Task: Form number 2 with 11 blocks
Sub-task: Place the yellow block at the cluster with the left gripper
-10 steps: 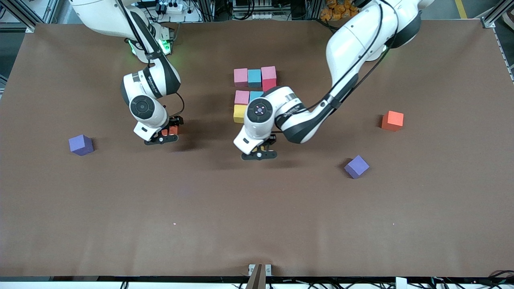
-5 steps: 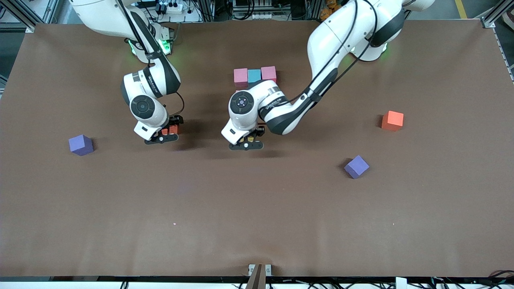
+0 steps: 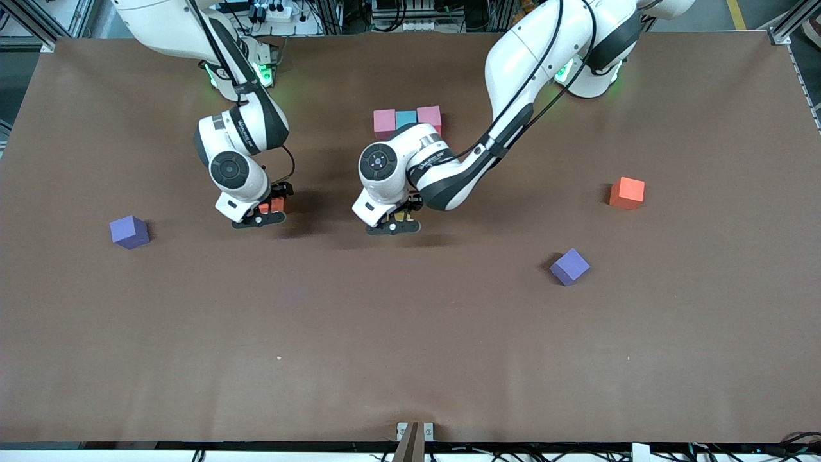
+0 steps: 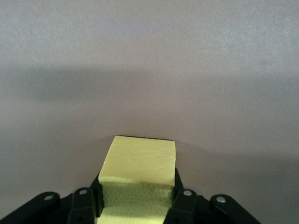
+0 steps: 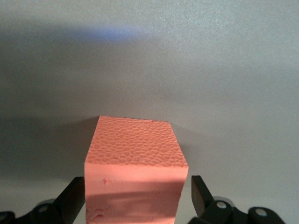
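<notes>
Row of three blocks toward the robots' bases, three lone blocks nearer the camera

Brown table, pink-blue-pink row of blocks, two purple cubes, orange cube

No text, label or number can be read anywhere.

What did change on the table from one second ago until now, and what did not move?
The left gripper, shut on the yellow block, moved toward the right arm's end of the table and now covers more of the block rows. The right gripper stayed open around the red block. The two purple blocks and the orange block did not move.
</notes>
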You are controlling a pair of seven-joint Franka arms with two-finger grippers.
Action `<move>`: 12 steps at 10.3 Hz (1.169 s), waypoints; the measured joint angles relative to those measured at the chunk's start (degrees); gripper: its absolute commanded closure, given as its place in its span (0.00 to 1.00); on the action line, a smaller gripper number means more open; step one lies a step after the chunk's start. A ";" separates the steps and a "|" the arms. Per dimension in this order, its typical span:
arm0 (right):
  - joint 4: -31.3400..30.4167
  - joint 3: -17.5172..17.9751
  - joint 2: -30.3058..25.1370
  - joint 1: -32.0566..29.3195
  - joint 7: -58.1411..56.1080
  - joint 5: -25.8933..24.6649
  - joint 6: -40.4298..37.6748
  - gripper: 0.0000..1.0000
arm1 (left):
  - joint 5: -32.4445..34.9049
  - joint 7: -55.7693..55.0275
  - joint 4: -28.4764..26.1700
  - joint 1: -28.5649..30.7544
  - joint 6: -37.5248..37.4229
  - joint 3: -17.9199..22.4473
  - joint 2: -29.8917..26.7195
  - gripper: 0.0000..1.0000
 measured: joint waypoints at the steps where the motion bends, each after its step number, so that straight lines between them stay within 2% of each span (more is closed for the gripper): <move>1: -0.11 -0.01 -1.06 0.00 0.00 0.00 0.24 0.00 | -0.23 -0.24 0.09 -0.01 0.05 -0.03 -0.01 0.64; 4: -1.27 -0.01 -4.83 0.00 0.00 0.00 1.86 0.00 | -0.27 -1.72 0.27 -0.10 0.72 -0.05 -0.06 0.65; 7: -4.65 -0.01 -5.09 0.00 0.01 0.00 6.22 0.00 | -0.28 -2.22 0.27 -0.56 0.74 -0.07 -0.06 0.65; 12: -5.77 -0.01 -5.08 0.00 0.01 0.00 6.52 0.00 | -0.31 -2.88 0.26 -1.29 1.33 -0.08 -0.05 0.65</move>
